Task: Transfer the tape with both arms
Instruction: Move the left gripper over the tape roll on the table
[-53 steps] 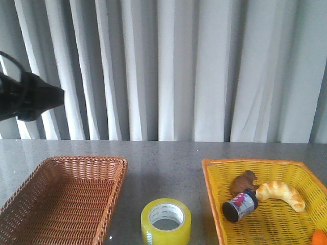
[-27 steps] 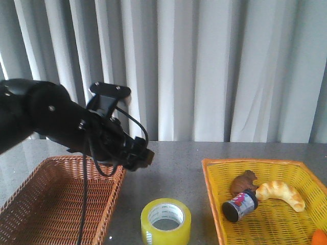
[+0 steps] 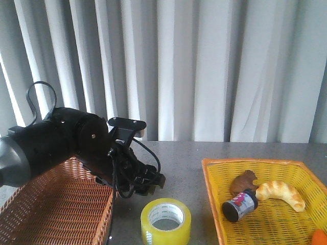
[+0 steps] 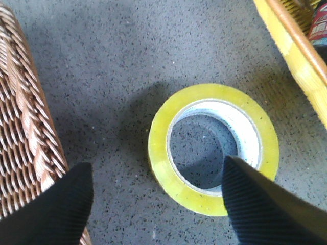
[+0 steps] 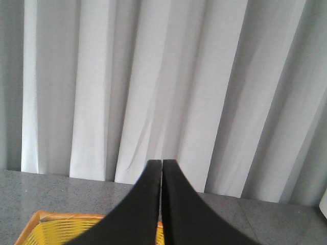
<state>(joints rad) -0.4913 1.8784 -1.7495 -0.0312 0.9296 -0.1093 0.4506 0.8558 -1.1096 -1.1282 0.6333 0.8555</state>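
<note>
The tape [image 3: 166, 221], a yellow roll with a white printed core, lies flat on the grey table between two baskets. My left arm [image 3: 71, 148] reaches in from the left, with its gripper [image 3: 148, 185] just above and to the left of the roll. In the left wrist view the left gripper [image 4: 156, 163] is open and empty. One finger [image 4: 255, 204] is over the tape's [image 4: 161, 168] ring and the other [image 4: 56, 209] is outside it, next to the brown basket. The right gripper [image 5: 162, 163] is shut and empty, raised and facing the curtain. It is out of the front view.
A brown wicker basket [image 3: 51, 204] stands at the left, close to the left arm. A yellow basket [image 3: 209, 176] at the right holds a croissant [image 3: 281, 194], a small dark jar [image 3: 239, 205], a brown item [image 3: 244, 181] and an orange fruit [image 3: 319, 237]. A grey curtain hangs behind.
My left arm has swung in from the far left and come down over the brown basket's edge until its gripper is at the tape. The tape has not moved.
</note>
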